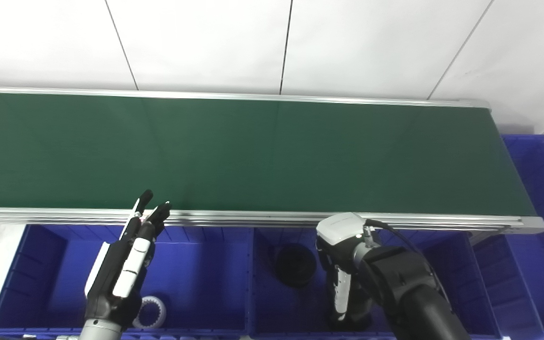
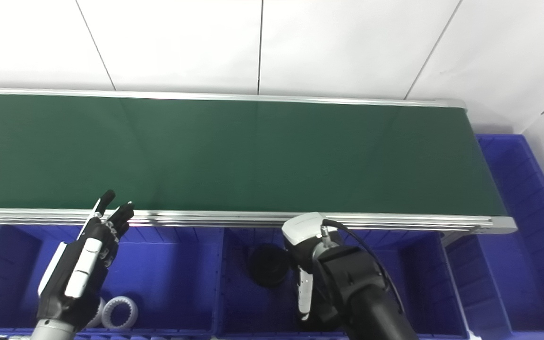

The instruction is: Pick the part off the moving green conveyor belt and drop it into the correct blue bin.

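The right hand hangs down inside the middle blue bin, with its white-capped wrist just below the near rail of the belt. Its fingers point downward toward the bin floor; whether they are spread or curled cannot be told, since the forearm and the back of the hand cover them. Just to the left of that hand, a black round part lies in the same bin, close to the hand; contact between the two cannot be made out.

The left hand is raised over the left blue bin, with its fingers straight, slightly apart and grasping nothing; the dark fingertips reach up to the near rail of the belt. Below the palm, on the floor of that bin near its front wall, lies a white toothed ring; the right eye view shows a second white piece partly hidden behind the hand beside it.

Beyond both hands the green conveyor belt runs across the whole width, framed by silver rails, and its visible stretch shows only bare green. A third blue bin stands at the right, reaching back past the right end of the belt. Behind the belt is a white panelled wall.
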